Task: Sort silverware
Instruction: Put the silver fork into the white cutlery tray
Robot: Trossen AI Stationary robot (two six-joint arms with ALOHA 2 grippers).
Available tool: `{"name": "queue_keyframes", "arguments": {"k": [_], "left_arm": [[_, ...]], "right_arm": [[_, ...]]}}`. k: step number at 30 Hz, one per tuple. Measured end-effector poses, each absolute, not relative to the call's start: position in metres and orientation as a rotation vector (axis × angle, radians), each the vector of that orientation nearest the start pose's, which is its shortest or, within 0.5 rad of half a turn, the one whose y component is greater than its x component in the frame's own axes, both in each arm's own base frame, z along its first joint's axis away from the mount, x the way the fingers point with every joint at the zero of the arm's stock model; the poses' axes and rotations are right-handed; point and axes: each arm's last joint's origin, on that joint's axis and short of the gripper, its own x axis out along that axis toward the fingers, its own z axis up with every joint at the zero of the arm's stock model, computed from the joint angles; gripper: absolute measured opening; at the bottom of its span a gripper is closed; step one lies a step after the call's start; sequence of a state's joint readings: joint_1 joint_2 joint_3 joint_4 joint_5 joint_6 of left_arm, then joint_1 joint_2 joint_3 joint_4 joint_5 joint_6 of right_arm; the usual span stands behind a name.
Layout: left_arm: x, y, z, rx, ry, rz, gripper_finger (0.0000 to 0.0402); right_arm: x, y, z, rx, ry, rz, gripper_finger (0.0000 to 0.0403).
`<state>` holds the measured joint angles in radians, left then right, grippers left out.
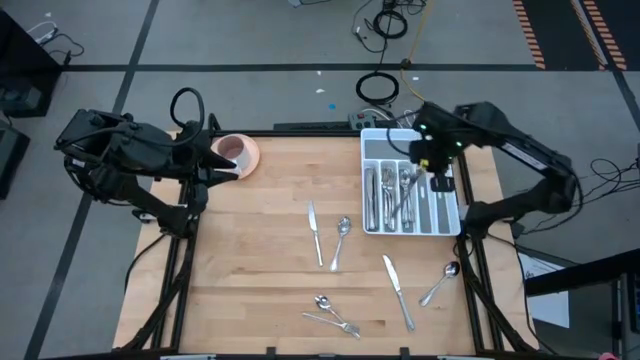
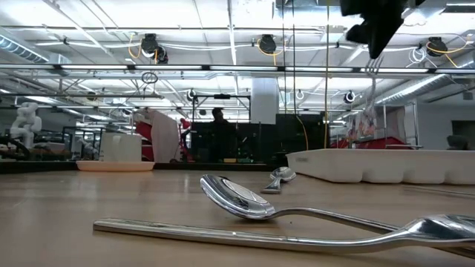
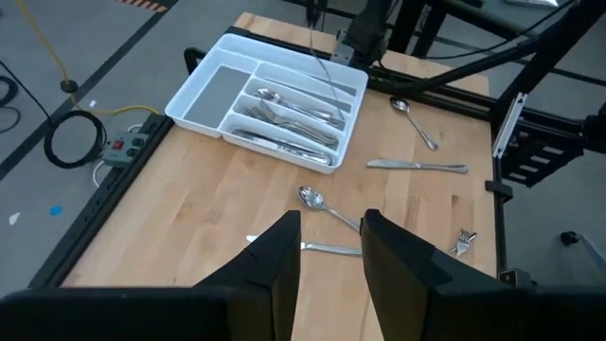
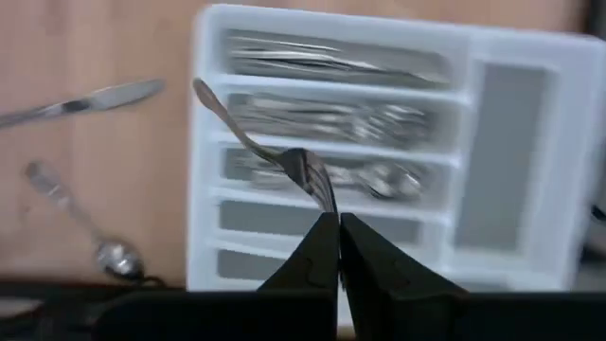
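Right claw [image 4: 338, 220] pinched shut on the tines of 1 fork [image 4: 270, 156], raised above the white divided tray [image 1: 378, 138], the fork dangling with its handle slanting down over the middle compartments. In the low view, fork [image 2: 372, 74] hanging from the claw [image 2: 373, 46] high over the tray [image 2: 386, 165].

Inside the tray, several compartments holding sorted silverware [image 1: 400, 195]; the crosswise compartment at the tray's far end bare.

On the wooden table [image 1: 250, 260] beside the tray, toward the left arm: 1 knife [image 1: 315, 232] and 1 spoon [image 1: 341, 240] lying near each other. Near the tray's front edge: another knife [image 1: 397, 290] and a second spoon [image 1: 441, 283]. Farther from the tray, near the table's front edge: a third spoon [image 1: 322, 301] just beside a fork [image 1: 333, 322].

Left claw [image 3: 329, 258] partly open and holding nothing, waiting at the table's far corner well apart from the tray, just beside a pink cup [image 1: 233, 151] on its saucer.
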<state>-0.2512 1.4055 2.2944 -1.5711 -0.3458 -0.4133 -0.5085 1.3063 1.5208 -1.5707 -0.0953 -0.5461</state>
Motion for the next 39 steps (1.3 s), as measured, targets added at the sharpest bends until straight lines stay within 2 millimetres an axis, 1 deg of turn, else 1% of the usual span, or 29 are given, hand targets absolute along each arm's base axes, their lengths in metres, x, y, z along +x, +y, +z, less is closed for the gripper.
{"name": "queue_keyframes", "arguments": {"k": [3, 9, 13, 17, 23, 27, 32, 39], "left_arm": [[0.156, -0.030, 0.532, -0.198, 0.620, 0.223, 0.0116], [0.156, -0.029, 0.532, -0.192, 0.614, 0.242, 0.0116], [0.156, -0.029, 0.532, -0.186, 0.608, 0.259, 0.0116], [0.156, -0.028, 0.532, -0.180, 0.602, 0.276, 0.0116], [0.155, -0.028, 0.533, -0.172, 0.596, 0.295, 0.0116], [0.156, -0.027, 0.533, -0.167, 0.591, 0.310, 0.0116], [0.155, -0.026, 0.533, -0.159, 0.584, 0.331, 0.0116], [0.155, -0.026, 0.533, -0.150, 0.575, 0.358, 0.0116]], "right_arm": [[0.188, -0.109, 0.361, -0.040, 1.347, 0.148, 0.0000], [0.209, -0.145, 0.329, -0.016, 1.428, 0.271, 0.0000], [0.219, -0.164, 0.307, -0.010, 1.472, 0.357, 0.0000], [0.227, -0.179, 0.285, 0.016, 1.504, 0.432, 0.0000], [0.235, -0.195, 0.260, 0.059, 1.476, 0.554, 0.0000], [0.238, -0.208, 0.248, 0.052, 1.453, 0.550, 0.0000], [0.239, -0.221, 0.239, 0.037, 1.378, 0.541, 0.0000], [0.241, -0.236, 0.215, 0.093, 1.407, 0.547, 0.0000]]}}
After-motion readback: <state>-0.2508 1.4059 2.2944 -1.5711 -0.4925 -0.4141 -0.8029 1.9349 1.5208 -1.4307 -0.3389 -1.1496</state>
